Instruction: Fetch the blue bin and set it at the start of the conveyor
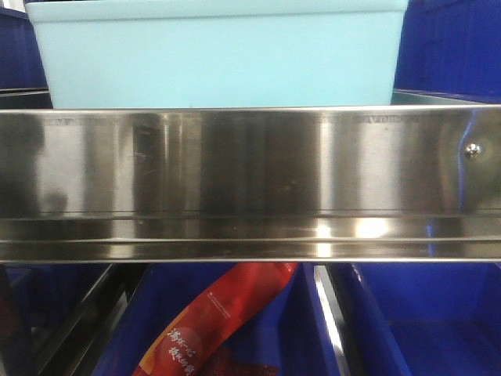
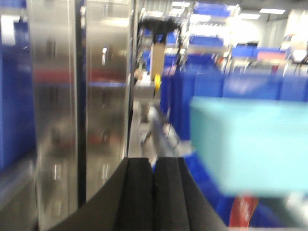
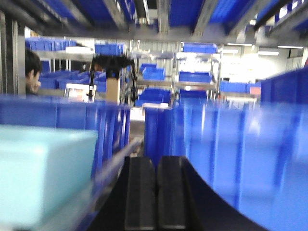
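The blue bin (image 1: 219,55), a light turquoise tub, stands on the shelf directly behind the stainless-steel rail (image 1: 250,180). In the left wrist view the blue bin (image 2: 250,144) lies to the right of my left gripper (image 2: 153,166), which is shut with its black pads together and holds nothing. In the right wrist view the blue bin (image 3: 41,173) sits to the left of my right gripper (image 3: 156,166), also shut and empty. Neither gripper touches the bin. The conveyor start is out of view.
Dark blue ribbed crates (image 3: 240,154) flank the bin on the shelf. A steel upright post (image 2: 79,110) stands left of the left gripper. Below the rail a lower crate holds a red packet (image 1: 211,321). A person (image 3: 31,72) stands far back on the left.
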